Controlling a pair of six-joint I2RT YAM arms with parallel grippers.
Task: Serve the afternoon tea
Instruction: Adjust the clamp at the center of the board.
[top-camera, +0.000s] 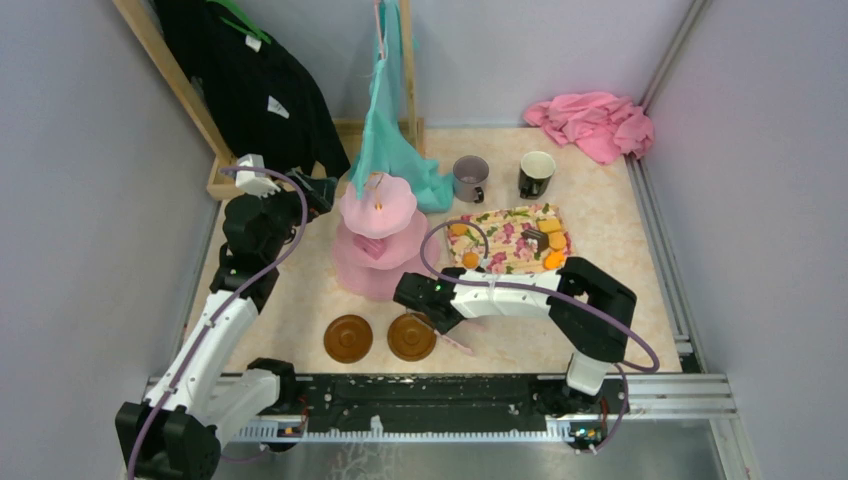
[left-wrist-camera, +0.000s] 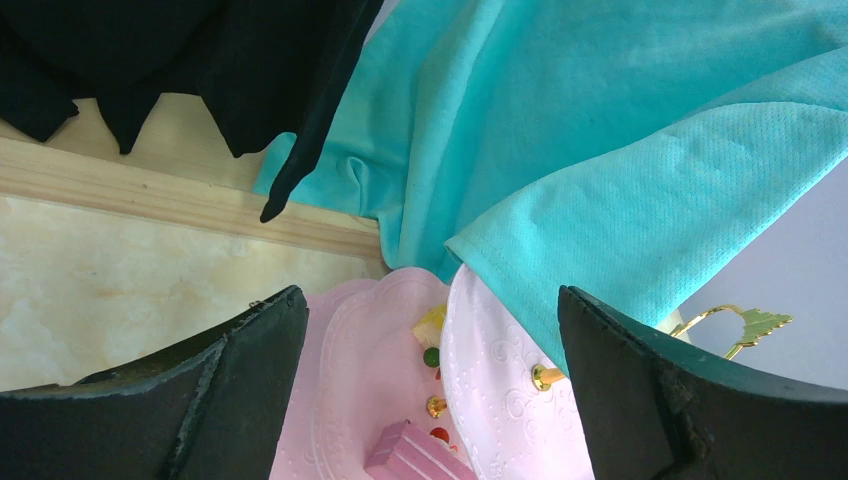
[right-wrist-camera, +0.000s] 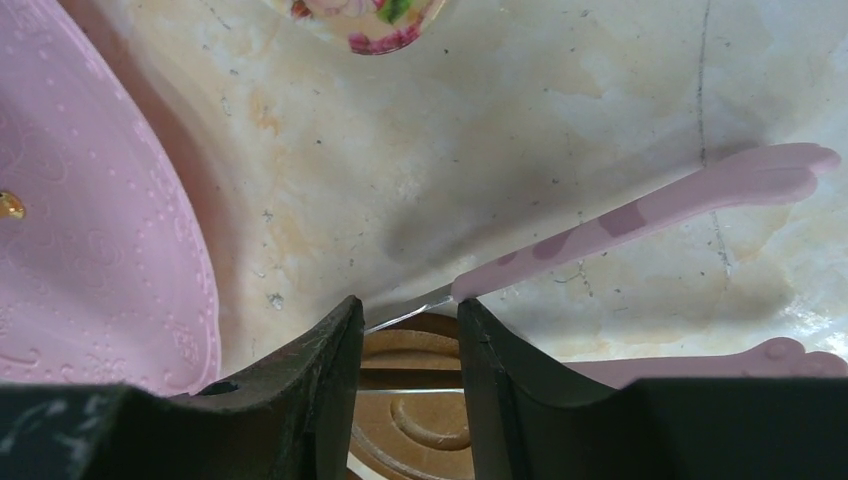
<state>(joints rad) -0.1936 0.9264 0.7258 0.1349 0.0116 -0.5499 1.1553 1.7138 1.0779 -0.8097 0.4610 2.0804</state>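
Observation:
The pink three-tier stand (top-camera: 352, 272) stands left of centre, with a pink cake (left-wrist-camera: 415, 455) and a yellow cake (left-wrist-camera: 432, 322) on a lower tier. My left gripper (top-camera: 318, 195) is wide open and empty beside the stand's top tier (left-wrist-camera: 500, 380). Two brown discs (top-camera: 348, 338) lie side by side in front of the stand. My right gripper (top-camera: 412, 298) hovers low over the right disc (right-wrist-camera: 420, 420), its jaws a narrow gap apart with nothing pinched between them. The grey mug (top-camera: 470, 178) and black white-lined mug (top-camera: 536, 173) stand at the back. Orange and yellow cakes (top-camera: 553, 240) sit on a floral tray (top-camera: 505, 222).
Two pink-handled utensils (right-wrist-camera: 640, 215) lie by the right disc. Teal fabric (top-camera: 392, 120) hangs onto the stand's top. A black garment (top-camera: 250, 80) hangs on a wooden frame at back left. A pink cloth (top-camera: 595, 125) lies at back right.

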